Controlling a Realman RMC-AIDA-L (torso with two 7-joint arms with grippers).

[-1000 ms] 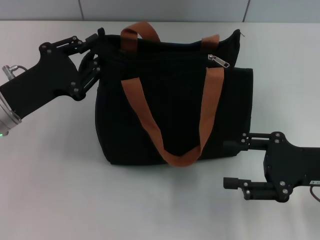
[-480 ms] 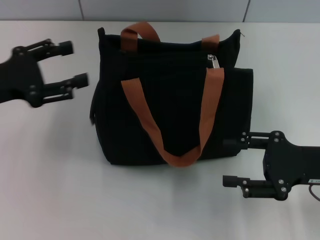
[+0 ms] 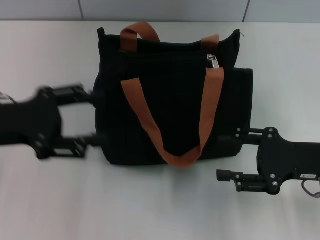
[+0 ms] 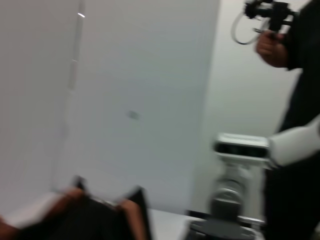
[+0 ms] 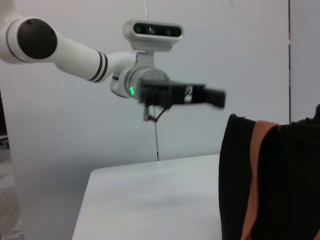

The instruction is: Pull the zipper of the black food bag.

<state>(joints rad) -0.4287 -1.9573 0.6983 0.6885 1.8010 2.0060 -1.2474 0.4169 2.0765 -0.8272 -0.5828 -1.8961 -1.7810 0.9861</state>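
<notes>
while upright, black food bag (image 3: 170, 100), orange handles (image 3: 145, 117)

Blurred view: top edge of black food bag (image 4: 100, 220) at lower frame, 2 rust-orange handles (image 4: 67, 196) showing. Pale wall (image 4: 140, 90) behind. Robot wrist camera (image 4: 242, 146) and person in dark clothing (image 4: 295, 100) beyond.

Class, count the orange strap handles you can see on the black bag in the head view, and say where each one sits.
2. One strap handle hangs in a loop down the black food bag's front; the other arches above the top rim at the back, partly hidden.
</notes>
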